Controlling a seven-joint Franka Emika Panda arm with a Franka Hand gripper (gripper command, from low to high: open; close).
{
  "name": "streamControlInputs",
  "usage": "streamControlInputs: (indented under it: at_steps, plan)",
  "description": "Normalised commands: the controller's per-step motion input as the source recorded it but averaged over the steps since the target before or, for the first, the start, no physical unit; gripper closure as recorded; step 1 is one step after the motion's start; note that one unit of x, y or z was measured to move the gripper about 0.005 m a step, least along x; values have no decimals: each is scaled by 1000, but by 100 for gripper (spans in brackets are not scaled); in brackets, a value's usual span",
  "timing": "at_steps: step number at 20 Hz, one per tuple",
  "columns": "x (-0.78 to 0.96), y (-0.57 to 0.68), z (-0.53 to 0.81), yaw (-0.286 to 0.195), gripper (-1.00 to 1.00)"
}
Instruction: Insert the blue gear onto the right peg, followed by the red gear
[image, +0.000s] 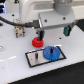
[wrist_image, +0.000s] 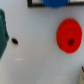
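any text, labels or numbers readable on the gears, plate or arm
None can be read.
blue gear: no marking seen.
red gear: no marking seen.
grey plate: plain.
Arm housing: no legible lettering; both views are too small and blurred to rule out fine print.

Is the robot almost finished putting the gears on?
About halfway, it seems. The blue gear already sits on the grey plate, toward the exterior view's right, where the right peg is; the peg's dark tip shows through the gear's centre hole. The red gear lies on the white table beside the plate, not on a peg. The hand hovers above, open and empty. Left: pick up the red gear and place it.
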Motion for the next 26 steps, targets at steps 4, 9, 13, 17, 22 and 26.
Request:
streamControlInputs:
  at_steps: [4,9,13,17,22,26]
  plan:
    - [-449,-29,-133,0,-100]
    - [-488,-12,-171,0,-100]
    - [-97,-121,-53,0,-100]
    - [45,-382,0,0,-100]
    - [-6,-513,-66,0,-100]
    - [-186,-162,-142,0,-100]
